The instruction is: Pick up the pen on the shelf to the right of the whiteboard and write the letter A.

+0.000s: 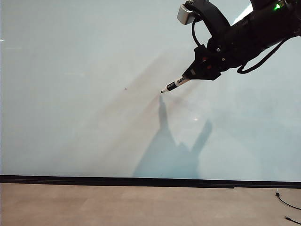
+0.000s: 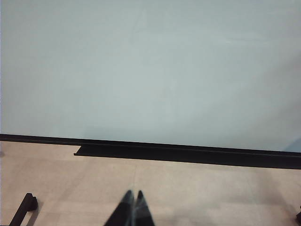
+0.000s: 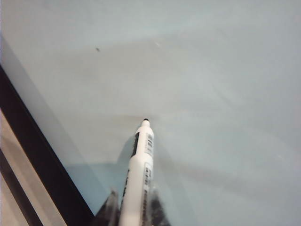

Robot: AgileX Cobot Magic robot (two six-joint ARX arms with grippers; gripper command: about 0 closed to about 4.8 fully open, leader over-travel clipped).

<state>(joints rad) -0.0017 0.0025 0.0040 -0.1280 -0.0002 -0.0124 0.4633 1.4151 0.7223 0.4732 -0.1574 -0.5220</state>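
Right tool (image 1: 200, 70) is seen high on the right of the exterior view, jaws clamped on the slim white marker pen with black lettering (image 1: 176, 84); in the right wrist view the same right tool (image 3: 134, 207) is shown with the pen barrel (image 3: 138, 174) pinched between its fingers, black tip out front. Left tool (image 2: 133, 207) is parked low over the pale tan bench (image 2: 188, 188), jaws closed to a point, nothing held, well away from the action.

The large glossy pale grey-white whiteboard (image 1: 84, 94) is bare — no strokes yet, only a tiny dark speck (image 1: 125, 89) off to the left of the tip. So the step in hand is judged to be: tip brought to the board for the 1st stroke of the A.

To do it well, approx. light contact is wanted — tip eased on, not jabbed, w/ pressure kept even so the line isn't broken. Plenty of free board below and beside the tip should be kept for both legs + crossbar.

Pen long axis: tilted, running from the tool at upper right down to the tip at lower left in the exterior view. Whether the tip is touching can't be told; its shadow lies just below.
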